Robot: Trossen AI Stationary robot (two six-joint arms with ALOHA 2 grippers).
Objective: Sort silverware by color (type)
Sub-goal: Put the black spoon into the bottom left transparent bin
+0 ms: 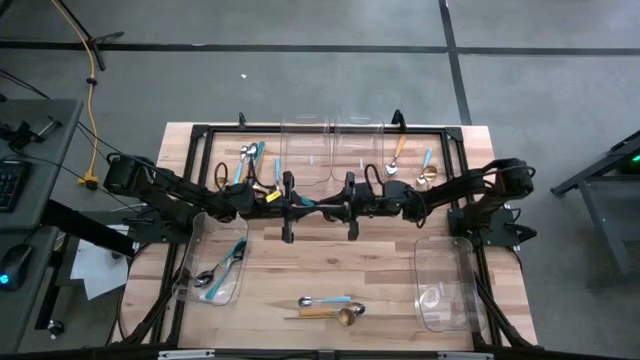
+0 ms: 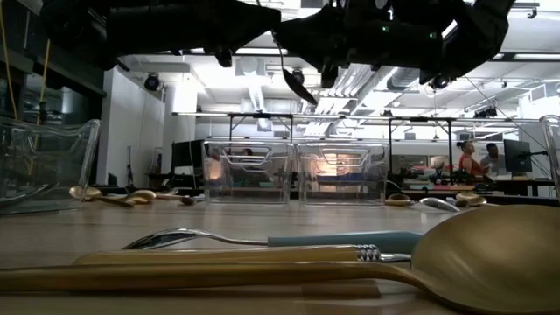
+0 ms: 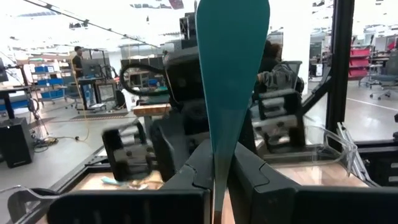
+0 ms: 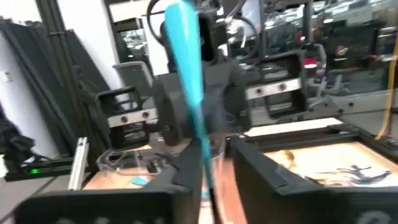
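Left gripper (image 1: 291,203): stood over mid-table, high above the board, meeting the other arm nose to nose; its fingers (image 3: 202,163) were clamped together on the blue-handled utensil (image 3: 232,81).
Right gripper (image 1: 347,204): faced the left one over mid-table at the same height; its fingers (image 4: 189,163) lay to either side of the same blue handle, with a gap on one side; whether they gripped it I could not tell.
Blue-handled utensil: hung in the air between the two grippers, well clear of the table; from table height its dark end pointed downward.
Far-left pile (image 1: 250,163): several pieces with light-blue and gold handles lay on the board near the far edge, left of the two far bins (image 1: 332,148).
Far-right pile (image 1: 408,165): a few spoons, one orange-handled, one blue-handled, one gold, lay right of the far bins.
Near-left bin (image 1: 196,266): clear plastic, held blue-handled pieces (image 1: 222,267) with silver heads.
Near-right bin (image 1: 446,280): clear plastic, sat at the near right of the board.
Near-centre group: a light-blue-handled spoon (image 1: 325,300) lay just beside a gold spoon (image 1: 332,315) on the wooden table (image 1: 330,260), near its front edge.
Room beyond: people (image 2: 479,160) were visible at benches far behind the table.
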